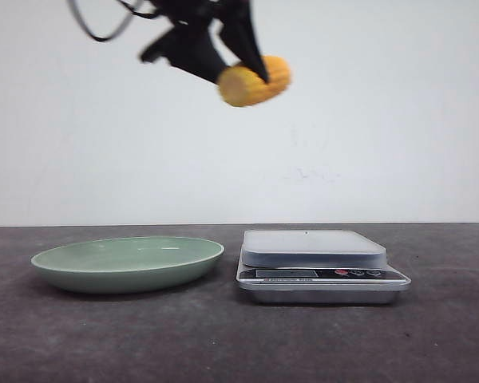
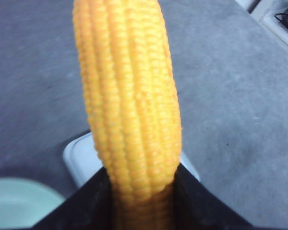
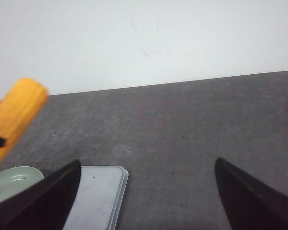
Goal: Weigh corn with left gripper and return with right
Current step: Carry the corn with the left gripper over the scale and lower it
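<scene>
My left gripper (image 1: pixel 241 65) is shut on the corn (image 1: pixel 255 80), a stubby yellow-orange cob, and holds it high in the air above the gap between plate and scale. In the left wrist view the corn (image 2: pixel 129 105) fills the middle, clamped between the two black fingers (image 2: pixel 86 206). The corn also shows in the right wrist view (image 3: pixel 14 115). The silver kitchen scale (image 1: pixel 315 249) sits on the dark table with a bare platform. My right gripper (image 3: pixel 146 167) is open and empty, above the table next to the scale (image 3: pixel 93 196); it is not in the front view.
A pale green shallow plate (image 1: pixel 128 262) lies left of the scale, with nothing in it. It shows in the left wrist view (image 2: pixel 14 203) and the right wrist view (image 3: pixel 9 179). A white wall stands behind the dark table (image 1: pixel 431 335).
</scene>
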